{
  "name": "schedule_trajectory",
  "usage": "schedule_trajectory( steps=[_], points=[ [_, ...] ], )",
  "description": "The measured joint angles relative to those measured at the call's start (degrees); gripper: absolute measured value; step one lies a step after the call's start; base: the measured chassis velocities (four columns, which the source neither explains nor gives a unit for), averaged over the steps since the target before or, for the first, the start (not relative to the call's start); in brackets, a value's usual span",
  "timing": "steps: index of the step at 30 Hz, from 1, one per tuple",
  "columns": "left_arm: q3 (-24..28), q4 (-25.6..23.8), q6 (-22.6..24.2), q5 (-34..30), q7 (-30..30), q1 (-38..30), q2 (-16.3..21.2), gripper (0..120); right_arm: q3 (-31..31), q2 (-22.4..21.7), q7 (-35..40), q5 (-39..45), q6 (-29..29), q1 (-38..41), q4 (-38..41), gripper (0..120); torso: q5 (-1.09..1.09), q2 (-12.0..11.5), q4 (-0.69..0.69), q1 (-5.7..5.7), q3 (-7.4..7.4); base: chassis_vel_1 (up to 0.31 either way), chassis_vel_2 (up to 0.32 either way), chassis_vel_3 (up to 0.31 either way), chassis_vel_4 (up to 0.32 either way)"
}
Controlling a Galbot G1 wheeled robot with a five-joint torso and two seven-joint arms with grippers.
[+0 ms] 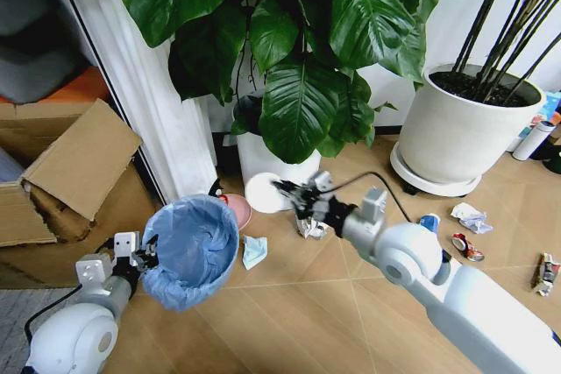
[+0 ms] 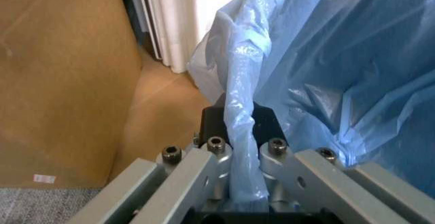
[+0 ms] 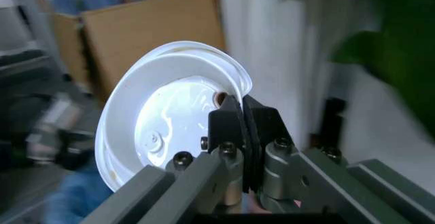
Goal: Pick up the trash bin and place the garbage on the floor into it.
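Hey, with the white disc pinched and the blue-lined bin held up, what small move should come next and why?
Probably carry the right pincer leftward until the white plastic disc hangs over the bin's mouth. It is shut on the disc's rim, beside the round bin with the crinkly blue bag, which the left pincer grips by its rim.

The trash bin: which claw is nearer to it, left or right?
Left. The left claw grips the trash bin at its rim; the right claw holds a white disc apart, beyond it.

Trash bin [image 2: 326,81] wall hidden under bag; cardboard box [image 1: 53,172] cut by edge.
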Motion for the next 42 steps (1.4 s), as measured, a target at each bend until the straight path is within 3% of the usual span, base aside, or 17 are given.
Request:
schedule_trajectory(
  steps=[2, 9, 14, 16, 20, 28, 35, 42],
  points=[
    [0.3, 0.3, 0.5, -0.6, 0.0, -0.3, 0.3, 0, -4.5, 1.1, 0.5, 0.1, -0.3, 3.2, -0.7, 0, -0.02, 0.0, 0.00, 0.00, 0.00, 0.000, 0.000, 0.000, 0.000],
    [0.1, 0.5, 0.9, -1.3, -0.1, -0.4, 0.6, 0, -10.6, 2.6, 0.8, -0.8, -1.3, 6.8, -2.9, 0, -0.01, 0.0, 0.00, 0.00, 0.00, 0.000, 0.000, 0.000, 0.000],
    [-0.1, 0.5, 1.0, -1.7, -0.4, -0.4, 0.6, 0, -13.3, 3.8, 0.8, -1.3, -2.5, 8.2, -4.5, 12, -0.01, 0.0, -0.01, 0.00, 0.00, 0.000, 0.000, 0.000, 0.000],
    [-0.1, 0.5, 1.0, -1.8, -0.6, -0.5, 0.6, 0, -14.8, 4.6, 1.2, -1.5, -2.7, 9.0, -5.5, 25, 0.00, 0.0, 0.00, 0.00, 0.00, 0.000, 0.000, 0.000, 0.000],
    [0.0, 0.3, 1.0, -1.8, -0.7, -0.5, 0.4, 0, -15.3, 5.0, 1.3, -1.8, -2.7, 9.4, -6.5, 38, 0.00, 0.0, -0.01, 0.00, 0.00, 0.000, 0.000, 0.000, 0.000],
    [-0.2, -0.3, 1.0, -1.8, -0.7, -0.4, 0.4, 0, -14.2, 5.6, 2.4, -1.4, -2.5, 9.7, -7.0, 68, 0.00, 0.0, -0.01, 0.00, 0.00, 0.000, 0.000, 0.000, 0.000],
    [-2.1, -0.2, 0.7, -1.8, -0.8, -0.1, 0.3, 0, -7.4, 4.3, 5.0, -0.2, -2.6, 8.1, -7.2, 94, 0.00, 0.0, 0.00, 0.00, 0.00, 0.000, 0.000, 0.000, 0.000],
    [-3.8, 0.3, 0.2, -1.7, -0.8, -0.2, -0.1, 0, -0.4, 0.8, 4.7, -1.8, -2.2, 1.5, -9.4, 100, 0.00, 0.0, -0.01, 0.00, -0.01, 0.000, 0.000, 0.000, 0.000]
  ],
)
